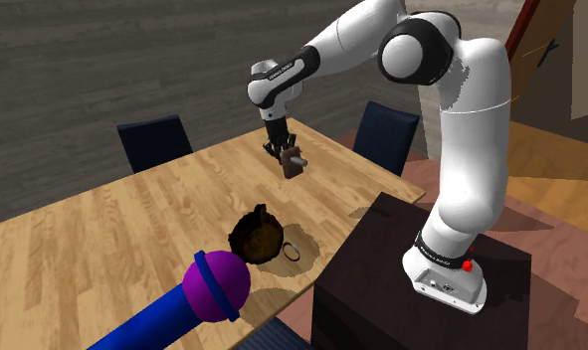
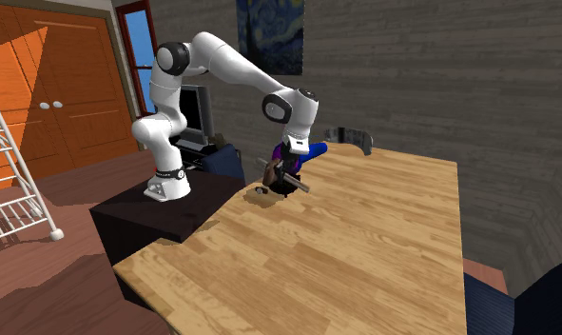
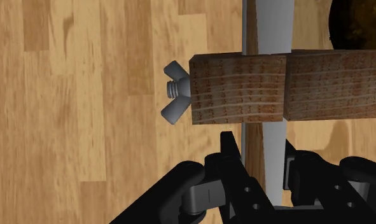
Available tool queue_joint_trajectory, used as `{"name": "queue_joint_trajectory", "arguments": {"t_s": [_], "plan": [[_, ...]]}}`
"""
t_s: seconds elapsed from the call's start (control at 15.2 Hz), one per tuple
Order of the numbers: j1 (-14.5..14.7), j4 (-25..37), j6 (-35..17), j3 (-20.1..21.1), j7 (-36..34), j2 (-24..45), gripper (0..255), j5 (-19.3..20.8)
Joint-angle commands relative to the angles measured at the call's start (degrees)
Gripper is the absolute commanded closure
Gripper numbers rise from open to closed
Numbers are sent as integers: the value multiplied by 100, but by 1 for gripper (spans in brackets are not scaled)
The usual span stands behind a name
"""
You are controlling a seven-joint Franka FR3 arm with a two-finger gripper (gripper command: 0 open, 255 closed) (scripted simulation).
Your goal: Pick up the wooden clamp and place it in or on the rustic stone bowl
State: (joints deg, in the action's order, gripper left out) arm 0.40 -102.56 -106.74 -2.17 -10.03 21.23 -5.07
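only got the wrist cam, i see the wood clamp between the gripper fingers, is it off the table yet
Observer: In the shoulder view the clamp hangs from the gripper and appears raised clear of the table.
Operator: where's the whole bowl, i only get a dark edge
Observer: The dark bowl sits near the table edge beside the stand, lower in the shoulder view than the gripper and slightly to its left.
Operator: anything close to it
Observer: A small ring lies flat on the table just at the bowl's right in the shoulder view.
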Motion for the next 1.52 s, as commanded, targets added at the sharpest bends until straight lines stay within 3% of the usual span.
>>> {"name": "queue_joint_trajectory", "arguments": {"t_s": [0.0, 0.53, 1.06, 1.45], "plan": [[136, -238, -85, 78, -198, -171, 255, -32], [739, -781, -365, 482, -1095, -531, 255, -215], [1351, -893, -561, 913, -2034, -587, 255, -396], [1389, -1013, -896, 930, -2036, -375, 255, -401]]}}
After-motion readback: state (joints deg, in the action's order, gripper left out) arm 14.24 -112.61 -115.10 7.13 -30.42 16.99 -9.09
